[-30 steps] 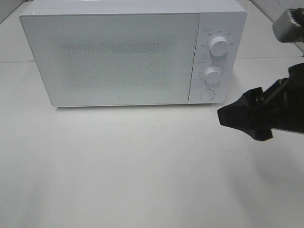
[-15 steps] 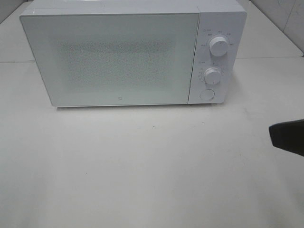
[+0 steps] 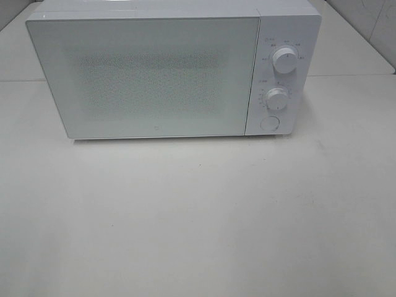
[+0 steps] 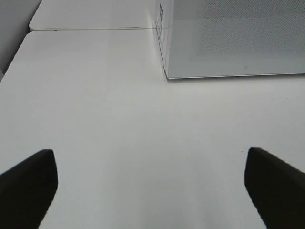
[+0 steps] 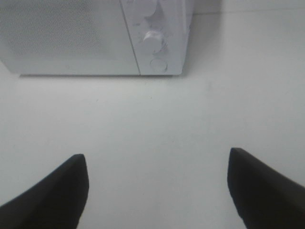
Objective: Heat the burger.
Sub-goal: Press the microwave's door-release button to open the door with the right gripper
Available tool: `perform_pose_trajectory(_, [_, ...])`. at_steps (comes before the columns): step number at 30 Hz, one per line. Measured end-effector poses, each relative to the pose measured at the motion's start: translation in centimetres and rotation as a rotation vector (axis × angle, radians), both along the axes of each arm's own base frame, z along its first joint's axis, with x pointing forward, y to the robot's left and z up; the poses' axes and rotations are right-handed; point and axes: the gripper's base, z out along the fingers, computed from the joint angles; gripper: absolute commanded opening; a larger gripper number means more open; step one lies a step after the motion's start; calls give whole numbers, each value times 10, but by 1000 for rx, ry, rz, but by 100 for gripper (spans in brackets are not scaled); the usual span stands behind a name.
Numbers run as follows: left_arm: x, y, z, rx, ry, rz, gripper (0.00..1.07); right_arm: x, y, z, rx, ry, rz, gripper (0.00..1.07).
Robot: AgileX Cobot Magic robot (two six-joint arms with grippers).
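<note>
Microwave [image 3: 173,71] in upper half of overhead frame, door [image 3: 145,80] shut and frosted, blocking the view inside; can't tell where the burger is. Left gripper [image 4: 148,164] and right gripper [image 5: 156,164] both spread wide, empty, above the table [image 3: 198,223].

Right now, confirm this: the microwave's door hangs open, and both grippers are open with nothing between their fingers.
Not quite. The door of the microwave is shut, flush with the front, as the exterior high view shows. The rest holds: the left gripper and the right gripper are open and empty.
</note>
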Motion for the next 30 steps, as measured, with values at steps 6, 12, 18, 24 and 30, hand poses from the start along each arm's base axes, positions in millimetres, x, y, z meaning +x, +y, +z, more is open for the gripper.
perform_pose_trajectory(6, [0,0,0,0,0,0,101,-30,-7,-3,14,-80,-140,76])
perform_pose_trajectory(12, [0,0,0,0,0,0,101,-46,-8,-9,9,-97,-207,76])
perform_pose_trajectory(18, [0,0,0,0,0,0,101,-44,-8,-21,-2,-16,-214,76])
perform_pose_trajectory(24, [0,0,0,0,0,0,101,-43,-8,-24,-3,-7,-214,76])
perform_pose_trajectory(30, [0,0,0,0,0,0,101,-37,-8,-28,-1,-27,-214,76])
